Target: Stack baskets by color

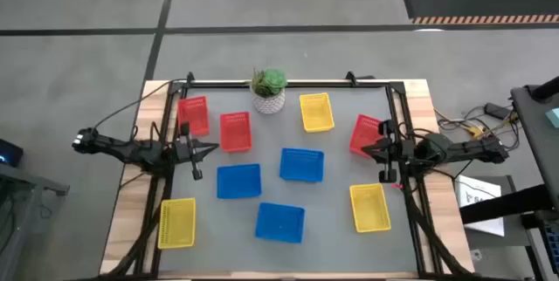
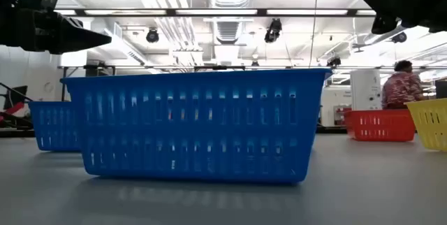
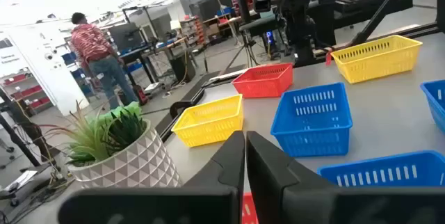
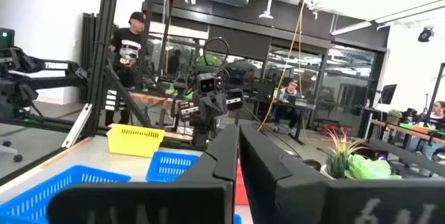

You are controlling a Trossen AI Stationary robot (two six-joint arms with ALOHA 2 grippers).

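Observation:
Nine mesh baskets lie apart on the grey table, each resting flat on its base. Three are red (image 1: 194, 115) (image 1: 235, 131) (image 1: 367, 134), three blue (image 1: 302, 164) (image 1: 238, 181) (image 1: 279, 222), three yellow (image 1: 316, 112) (image 1: 177, 222) (image 1: 369, 207). My left gripper (image 1: 212, 148) hovers at the table's left, level and pointing right, shut and empty, with its closed fingers (image 3: 245, 144) plain in its wrist view. My right gripper (image 1: 365, 148) hovers at the right beside the right-hand red basket, pointing left. It is shut too (image 4: 236, 133) and holds nothing.
A green plant in a white patterned pot (image 1: 269, 91) stands at the table's far edge, between the red and yellow baskets. A dark frame rail (image 1: 288, 82) runs round the table. People (image 3: 94, 50) stand in the room beyond.

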